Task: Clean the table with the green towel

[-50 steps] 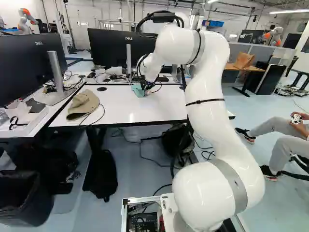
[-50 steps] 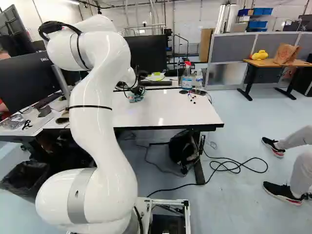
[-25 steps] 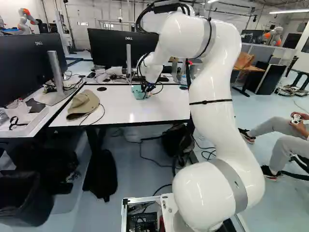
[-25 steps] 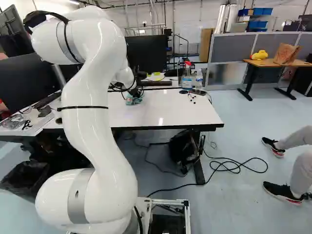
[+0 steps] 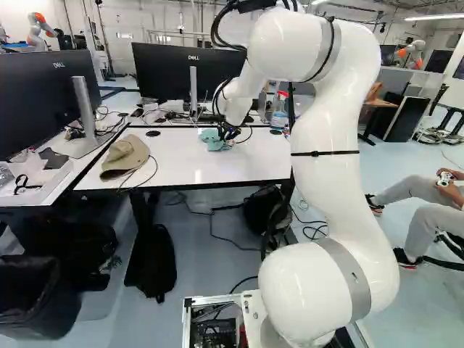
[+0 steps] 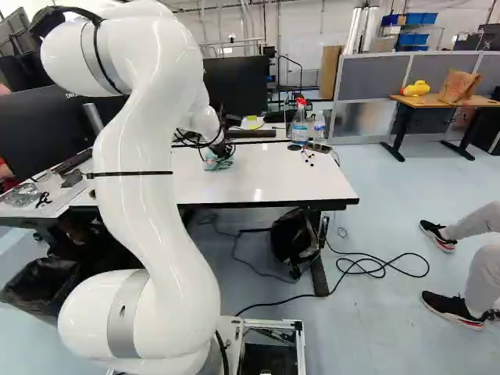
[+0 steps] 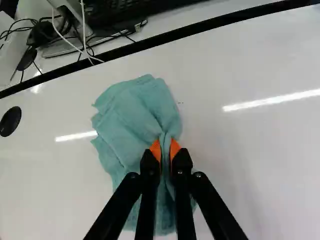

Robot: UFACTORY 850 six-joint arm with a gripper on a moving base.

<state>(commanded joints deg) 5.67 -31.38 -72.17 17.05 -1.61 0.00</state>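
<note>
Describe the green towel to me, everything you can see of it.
The towel is a soft-looking, plain blue-green cloth, rumpled and folded into overlapping layers with uneven edges. The gripper has a ridge of it pinched between its orange pads; the rest spreads ahead of and beneath the fingers, apparently lying on the white table. In the left base view it sits right of the tan cap.

Bright room, lit from overhead.
Ceiling lamp [image 5: 433,17] glowing, white glare streaks [image 7: 270,100] across the glossy surface [image 7: 260,150].
</note>
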